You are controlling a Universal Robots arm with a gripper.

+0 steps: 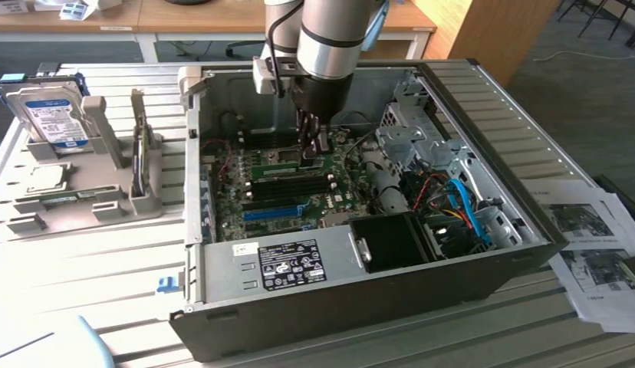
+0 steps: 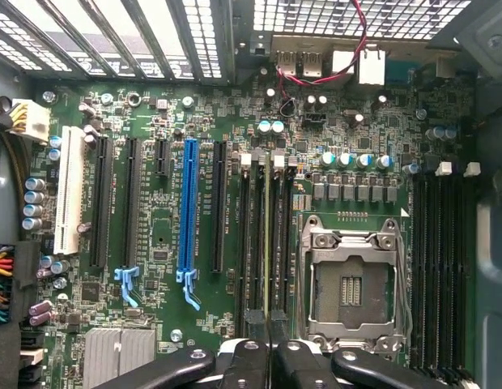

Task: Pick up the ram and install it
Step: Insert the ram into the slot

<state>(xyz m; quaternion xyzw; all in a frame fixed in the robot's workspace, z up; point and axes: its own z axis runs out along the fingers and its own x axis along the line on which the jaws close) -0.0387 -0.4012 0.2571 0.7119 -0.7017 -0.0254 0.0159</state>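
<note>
Tool (image 2: pixel 270 326) nearly closed, pinching the ram (image 2: pixel 267 235) by its top edge, likely so the contacts face down; ram stands edge-on along the black memory slots (image 2: pixel 251 235) mid-motherboard (image 2: pixel 154 105), between blue slot (image 2: pixel 187 203) and CPU socket (image 2: pixel 348 284); seating unclear

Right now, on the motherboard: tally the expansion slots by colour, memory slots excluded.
White slot: 1
Blue slot: 1
Black slots: 4, three long and a short one
Total: 6
</note>
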